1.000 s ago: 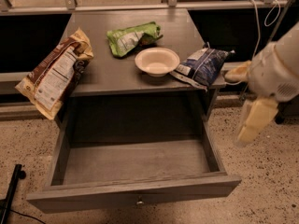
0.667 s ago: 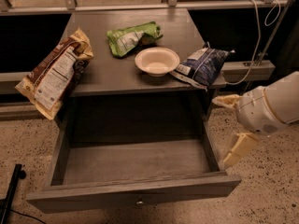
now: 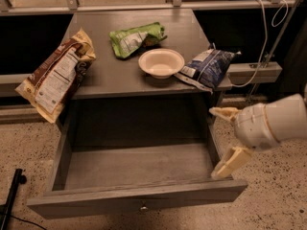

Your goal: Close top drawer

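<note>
Below the table (image 3: 106,75), top drawer (image 3: 136,195) stands open; end effector (image 3: 217,142) reaches in sideways at its right wall, fingers (image 3: 232,161) spread.

top drawer (image 3: 144,195) grey | bowl (image 3: 161,62) cream | brown bag (image 3: 55,78) | green bag (image 3: 134,38) | blue bag (image 3: 206,68) | jaws cream, right of drawer

You have one wide grey wooden drawer (image 3: 139,166) with one small round metal knob (image 3: 143,207). Above the drawer lie one brown-and-cream snack bag (image 3: 55,78), one green snack bag (image 3: 134,38) and one blue snack bag (image 3: 206,67), three in all, plus one round white bowl (image 3: 161,62). One white two-finger gripper (image 3: 214,142), fingers spread, sits at the drawer's right wall.
</note>
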Controlling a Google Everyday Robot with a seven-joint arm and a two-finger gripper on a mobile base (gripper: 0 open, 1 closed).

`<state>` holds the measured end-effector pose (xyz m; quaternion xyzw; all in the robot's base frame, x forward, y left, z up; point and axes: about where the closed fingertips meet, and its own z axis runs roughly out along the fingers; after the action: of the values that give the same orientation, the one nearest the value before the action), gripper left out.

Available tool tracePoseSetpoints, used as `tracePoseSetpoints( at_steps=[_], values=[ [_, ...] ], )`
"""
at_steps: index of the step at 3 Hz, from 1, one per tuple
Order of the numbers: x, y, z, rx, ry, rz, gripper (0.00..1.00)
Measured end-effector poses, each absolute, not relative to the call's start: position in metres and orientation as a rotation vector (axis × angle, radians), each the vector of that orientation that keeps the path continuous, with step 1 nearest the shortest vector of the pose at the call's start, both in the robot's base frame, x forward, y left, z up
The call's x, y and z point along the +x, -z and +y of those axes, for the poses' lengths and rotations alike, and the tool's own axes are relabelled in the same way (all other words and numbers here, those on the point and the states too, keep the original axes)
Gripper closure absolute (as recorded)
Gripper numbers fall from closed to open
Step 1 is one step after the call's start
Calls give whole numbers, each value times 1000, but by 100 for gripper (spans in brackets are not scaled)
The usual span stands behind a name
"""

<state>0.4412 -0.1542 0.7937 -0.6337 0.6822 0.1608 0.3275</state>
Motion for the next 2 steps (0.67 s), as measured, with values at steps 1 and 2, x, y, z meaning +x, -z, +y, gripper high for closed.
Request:
tracePoseSetpoints(
  at_steps=[1, 2],
  values=[
    [435, -765, -130, -1566, -473, 1677, 27],
    [413, -740, -116, -1481, -563, 1595, 57]
  ],
)
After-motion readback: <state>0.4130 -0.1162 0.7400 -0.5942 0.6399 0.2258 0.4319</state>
